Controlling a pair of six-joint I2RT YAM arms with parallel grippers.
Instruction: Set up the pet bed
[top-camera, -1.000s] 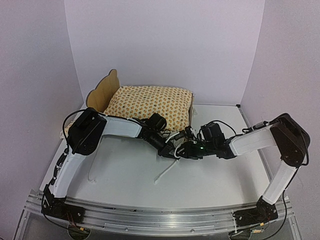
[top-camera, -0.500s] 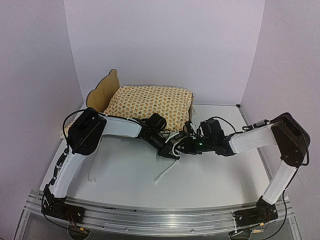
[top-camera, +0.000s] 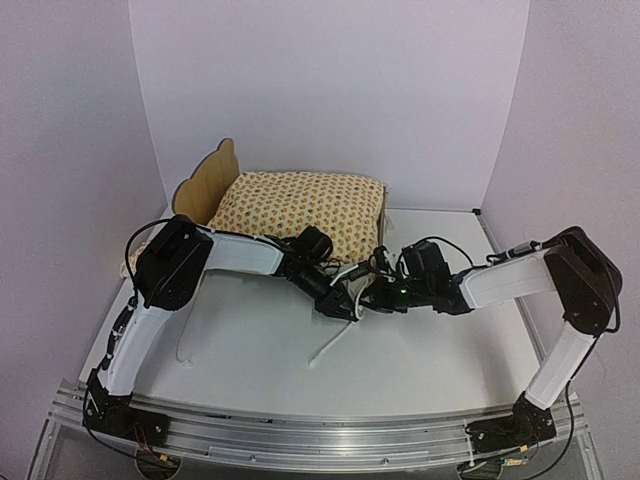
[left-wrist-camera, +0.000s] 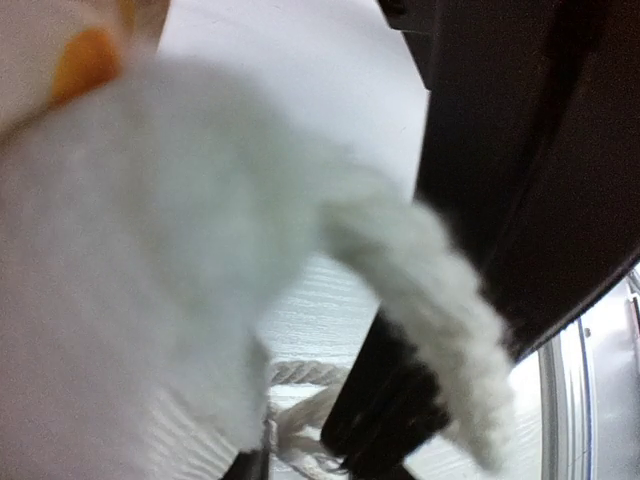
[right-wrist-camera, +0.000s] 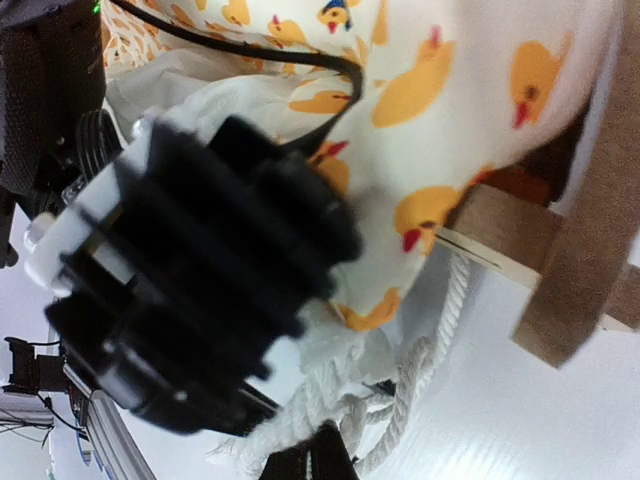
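The pet bed (top-camera: 205, 182) stands left of centre in the top view, at the back of the worktop (top-camera: 430, 350). It is of light plywood with a scalloped headboard, and the duck-print cushion (top-camera: 300, 205) hides its base. Both arms meet at its lower right corner, I judge to fasten the white tie cord (right-wrist-camera: 432, 345). The right claw (right-wrist-camera: 322, 455) looks pressed together on this cord. For the left claw (top-camera: 346, 303) I cannot tell.

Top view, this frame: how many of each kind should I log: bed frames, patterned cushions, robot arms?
Bed frame: 1
Patterned cushion: 1
Robot arms: 2 (left arm, right arm)
Total: 4
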